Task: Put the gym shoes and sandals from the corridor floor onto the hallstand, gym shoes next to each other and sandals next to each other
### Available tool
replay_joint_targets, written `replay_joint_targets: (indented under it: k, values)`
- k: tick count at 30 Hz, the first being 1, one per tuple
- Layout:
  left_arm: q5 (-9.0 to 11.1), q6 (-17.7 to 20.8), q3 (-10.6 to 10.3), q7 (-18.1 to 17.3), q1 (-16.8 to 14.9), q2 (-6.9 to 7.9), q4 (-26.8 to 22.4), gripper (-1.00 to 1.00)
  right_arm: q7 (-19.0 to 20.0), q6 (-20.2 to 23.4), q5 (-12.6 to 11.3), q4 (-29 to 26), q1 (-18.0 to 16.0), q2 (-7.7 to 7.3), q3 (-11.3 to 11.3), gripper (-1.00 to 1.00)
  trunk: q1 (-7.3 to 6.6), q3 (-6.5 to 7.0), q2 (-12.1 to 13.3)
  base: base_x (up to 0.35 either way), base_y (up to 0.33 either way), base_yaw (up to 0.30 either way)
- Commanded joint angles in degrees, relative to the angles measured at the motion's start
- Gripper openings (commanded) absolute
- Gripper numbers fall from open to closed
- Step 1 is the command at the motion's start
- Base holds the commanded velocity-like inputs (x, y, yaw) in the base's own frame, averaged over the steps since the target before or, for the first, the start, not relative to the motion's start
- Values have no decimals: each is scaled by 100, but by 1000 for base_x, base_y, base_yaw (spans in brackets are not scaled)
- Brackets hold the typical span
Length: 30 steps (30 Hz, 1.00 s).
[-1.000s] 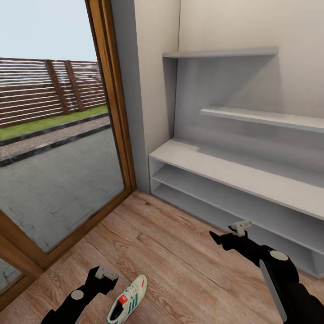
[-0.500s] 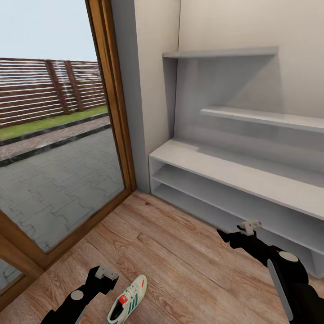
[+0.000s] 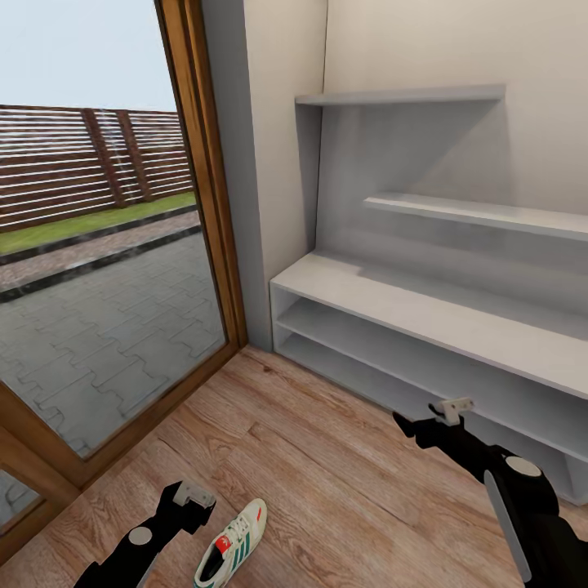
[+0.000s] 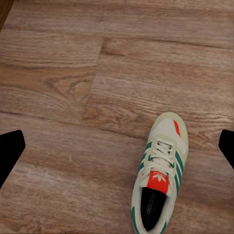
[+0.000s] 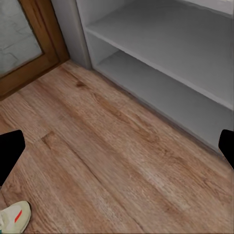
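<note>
Sneaker (image 3: 232,545) lying flat on the wood floor (image 3: 327,482), just beside the left tool (image 3: 196,500) and a little nearer than its tip, toe pointing away toward the rack. Cream upper, green stripes, red patches at tongue and toe, white laces. Not touched by either tool. Seen from the left wrist as well (image 4: 159,173), under and between the two dark fingertips (image 4: 9,148), which stand wide apart at the frame edges: left tool spread, holding nothing.

Right tool (image 3: 406,426) hovering above bare planks, well apart from the sneaker, with the shoe rack (image 3: 425,314) just beyond its tip. From the right wrist, fingertips (image 5: 9,153) likewise far apart at both edges, so spread and empty; sneaker toe (image 5: 13,217) peeking in at one corner, the rack's two low bays (image 5: 161,58) ahead, both bare.

Farther off, past the left tool, a glass door (image 3: 98,269) in a wooden frame, paving, grass and a slatted fence (image 3: 82,163) outside. Beyond the right tool, staggered upper shelves (image 3: 474,214) on the rack's back panel.
</note>
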Motion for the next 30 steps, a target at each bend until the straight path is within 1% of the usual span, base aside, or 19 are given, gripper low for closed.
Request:
replay_joint_targets:
  k: [1, 6, 10, 30]
  values:
    - [-43, -24, 7, -12, -2, 1, 0, 100, 31, -26, 8, -1, -4, 4, -6, 100, -1, -5, -2, 0, 0, 0]
    - [-45, -24, 14, -11, 0, 1, 0, 100, 28, -377, 16, 36, -4, 22, 5, 100, -1, -5, -2, 0, 0, 0]
    - [-43, -29, 15, -11, 0, -1, -4, 100, 27, -448, 21, 49, -4, 12, 5, 100, -1, -5, -2, 0, 0, 0]
    - [-45, -49, 11, -11, 0, 0, -17, 100, 32, -481, 2, 57, -4, 31, 10, 100, -1, -5, -2, 0, 0, 0]
